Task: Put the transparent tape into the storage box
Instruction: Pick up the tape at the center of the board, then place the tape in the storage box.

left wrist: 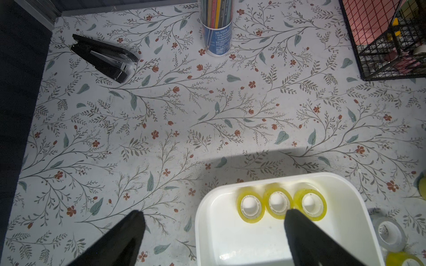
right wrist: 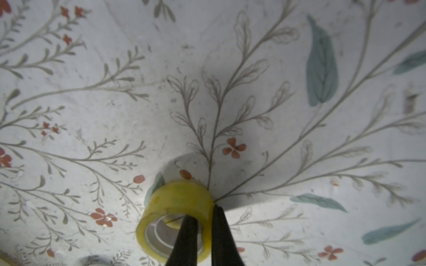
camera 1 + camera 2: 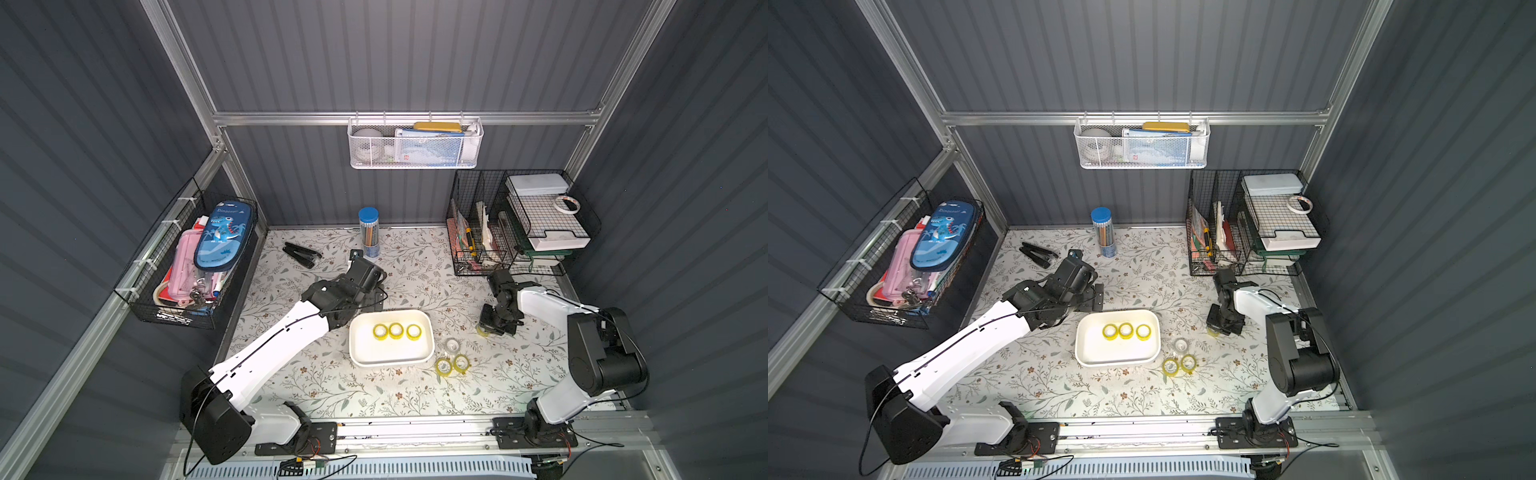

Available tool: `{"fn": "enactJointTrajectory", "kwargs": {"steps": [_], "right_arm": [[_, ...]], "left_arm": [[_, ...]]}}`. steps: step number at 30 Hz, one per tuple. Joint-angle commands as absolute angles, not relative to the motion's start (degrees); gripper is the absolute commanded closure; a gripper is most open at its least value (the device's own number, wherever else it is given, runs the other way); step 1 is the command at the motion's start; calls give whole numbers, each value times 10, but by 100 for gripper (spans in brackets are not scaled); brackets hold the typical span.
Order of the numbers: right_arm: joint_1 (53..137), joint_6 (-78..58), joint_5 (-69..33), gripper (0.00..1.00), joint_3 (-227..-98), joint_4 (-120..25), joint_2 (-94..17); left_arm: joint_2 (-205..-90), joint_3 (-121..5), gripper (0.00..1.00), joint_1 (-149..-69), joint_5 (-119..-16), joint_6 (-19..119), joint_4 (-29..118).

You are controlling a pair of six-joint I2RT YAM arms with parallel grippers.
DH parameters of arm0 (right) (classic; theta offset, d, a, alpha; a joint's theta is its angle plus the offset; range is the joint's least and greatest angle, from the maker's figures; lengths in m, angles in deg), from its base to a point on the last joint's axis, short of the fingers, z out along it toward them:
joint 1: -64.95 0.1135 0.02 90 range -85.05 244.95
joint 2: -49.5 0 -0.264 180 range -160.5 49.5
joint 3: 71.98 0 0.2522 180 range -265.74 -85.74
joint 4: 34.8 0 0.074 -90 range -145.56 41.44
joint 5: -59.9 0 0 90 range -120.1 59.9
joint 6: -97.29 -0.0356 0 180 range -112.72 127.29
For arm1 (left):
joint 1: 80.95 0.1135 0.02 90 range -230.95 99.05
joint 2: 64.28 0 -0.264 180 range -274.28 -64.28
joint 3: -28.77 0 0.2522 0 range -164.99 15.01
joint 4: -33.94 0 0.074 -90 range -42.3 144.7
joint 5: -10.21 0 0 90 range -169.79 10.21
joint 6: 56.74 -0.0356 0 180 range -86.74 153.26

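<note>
- Nearest on the flowered table (image 3: 316, 386) lay two loose yellow rolls (image 3: 444, 367), close together, just off the near right corner of the storage box (image 3: 386, 353). A clear roll (image 3: 451, 345) sat just beyond them.
- The storage box stood mid-table with its long axis running left to right. Three boxed rolls (image 3: 396, 331) already lined its far side in a row, and the near half of its floor was bare.
- Right of the box, about level with its far half, the right hand (image 3: 496, 329) was clamped on a transparent tape roll (image 2: 175, 207). The right wrist view showed one finger inside the core and the other outside, pinching the yellow-tinted wall. Whether the roll had cleared the table could not be told.
- The coming move, as I judged it, turned on one relation. The box lay to the left of the right hand, so the carry would run leftward over the short right-end rim, passing just far of the clear roll.
- The left hand (image 1: 214, 215) hung wide open and empty over the box's far left corner. It was nearer the box than the right hand but held nothing.
- Farther off were a black stapler (image 3: 302, 254), a pencil tube (image 3: 368, 232) by the far wall, and wire racks (image 3: 519, 224) at the far right.
</note>
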State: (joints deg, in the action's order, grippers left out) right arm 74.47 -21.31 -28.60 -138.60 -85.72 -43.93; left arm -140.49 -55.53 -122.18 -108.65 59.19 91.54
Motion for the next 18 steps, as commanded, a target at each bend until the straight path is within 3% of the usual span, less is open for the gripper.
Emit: {"fn": "enactJointTrajectory", "kwargs": {"steps": [1, 8, 18], "right_arm": [[764, -204, -297, 100, -1428, -888, -419], [833, -180, -325, 100, -1528, -944, -400], [1004, -133, -341, 100, -1694, -1009, -453]], "left_arm": [[-1382, -545, 1, -1213, -1101, 610, 934], [-1363, -530, 1, -1166, -1040, 633, 933], [-1353, -480, 1, -1051, -929, 642, 906]]}}
